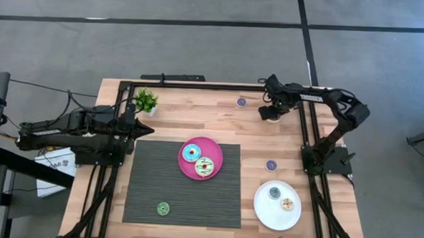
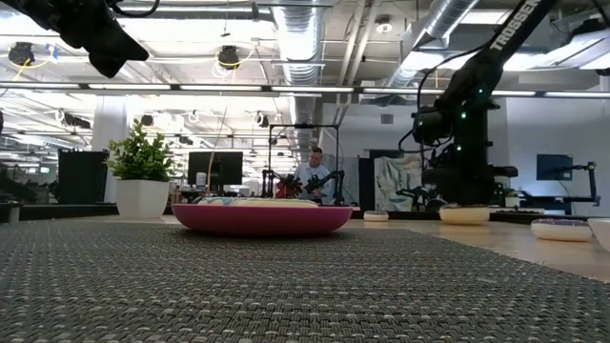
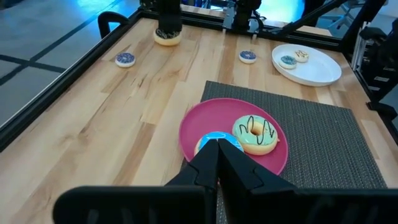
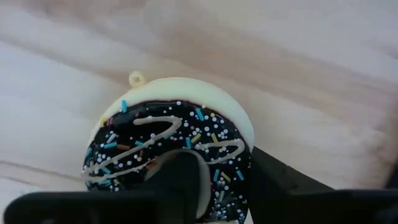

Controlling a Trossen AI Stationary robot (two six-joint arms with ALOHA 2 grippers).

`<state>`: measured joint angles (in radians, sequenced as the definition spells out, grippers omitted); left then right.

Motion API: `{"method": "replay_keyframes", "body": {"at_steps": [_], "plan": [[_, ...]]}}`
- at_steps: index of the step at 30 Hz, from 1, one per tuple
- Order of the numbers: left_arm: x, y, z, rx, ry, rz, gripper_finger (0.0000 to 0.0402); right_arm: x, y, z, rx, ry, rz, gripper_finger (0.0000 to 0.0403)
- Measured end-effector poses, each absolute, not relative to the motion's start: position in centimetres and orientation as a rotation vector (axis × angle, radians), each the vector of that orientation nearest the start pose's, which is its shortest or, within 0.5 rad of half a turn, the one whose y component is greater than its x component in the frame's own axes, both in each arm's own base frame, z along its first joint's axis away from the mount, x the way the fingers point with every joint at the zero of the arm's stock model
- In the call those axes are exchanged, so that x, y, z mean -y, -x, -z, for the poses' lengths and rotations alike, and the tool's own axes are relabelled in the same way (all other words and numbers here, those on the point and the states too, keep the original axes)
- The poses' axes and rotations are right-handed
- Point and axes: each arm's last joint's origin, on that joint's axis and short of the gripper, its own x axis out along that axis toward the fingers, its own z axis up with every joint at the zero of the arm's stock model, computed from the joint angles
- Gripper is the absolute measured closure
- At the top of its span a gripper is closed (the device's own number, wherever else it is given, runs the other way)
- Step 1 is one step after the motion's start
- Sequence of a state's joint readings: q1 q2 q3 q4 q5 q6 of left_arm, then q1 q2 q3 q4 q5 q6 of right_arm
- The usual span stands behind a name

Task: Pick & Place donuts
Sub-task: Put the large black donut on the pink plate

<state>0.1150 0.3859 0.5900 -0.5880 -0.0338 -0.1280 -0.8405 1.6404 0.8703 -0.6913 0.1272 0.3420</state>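
Observation:
My right gripper [image 4: 229, 177] is down on a chocolate-iced donut [image 4: 168, 134] with coloured sprinkles and a cream base, at the table's far right [image 1: 270, 114]; in the low view the donut [image 2: 464, 216] lies flat on the wood. My left gripper [image 3: 217, 152] is shut and hovers off the mat's left far corner [image 1: 144, 128], touching nothing. A blue donut [image 1: 191, 152] and a green one [image 1: 205, 166] lie on the pink plate [image 1: 216, 149]. Two donuts [image 1: 275, 193] [image 1: 287, 204] lie on the white plate [image 1: 265, 213]. A green donut [image 1: 163, 209] rests on the mat, and purple ones [image 1: 241, 102] [image 1: 271, 165] on the wood. My right gripper has the chocolate donut's ring wall [image 4: 231, 155] between its fingers, one finger [image 4: 180, 180] in the hole and the other [image 4: 280, 183] outside the rim. The fingers come from above, pointing down. The donut lies flat with its cream base on the table.
A small potted plant [image 1: 145, 99] stands near the far left corner, close to my left gripper. The dark woven mat [image 1: 152, 181] covers the table's middle. A black frame rail [image 1: 199, 85] runs round the table's edges. Bare wood lies between the mat and the far rail.

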Motion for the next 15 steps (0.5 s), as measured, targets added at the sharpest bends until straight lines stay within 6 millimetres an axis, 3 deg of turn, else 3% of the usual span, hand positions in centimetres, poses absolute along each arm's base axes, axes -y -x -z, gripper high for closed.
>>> {"method": "replay_keyframes", "body": {"at_steps": [8, 15], "plan": [[-1.2, -9.2, -27.5, -0.374, 0.142, -0.172, 0.0402, 19.6, -17.8, -18.6, -1.132, -0.769, 1.002, 0.0316], [-1.3, -9.2, -27.5, -0.372, 0.135, -0.205, 0.0402, 17.1, -21.5, -24.6, -0.947, -0.659, 0.808, 0.0316]]}}
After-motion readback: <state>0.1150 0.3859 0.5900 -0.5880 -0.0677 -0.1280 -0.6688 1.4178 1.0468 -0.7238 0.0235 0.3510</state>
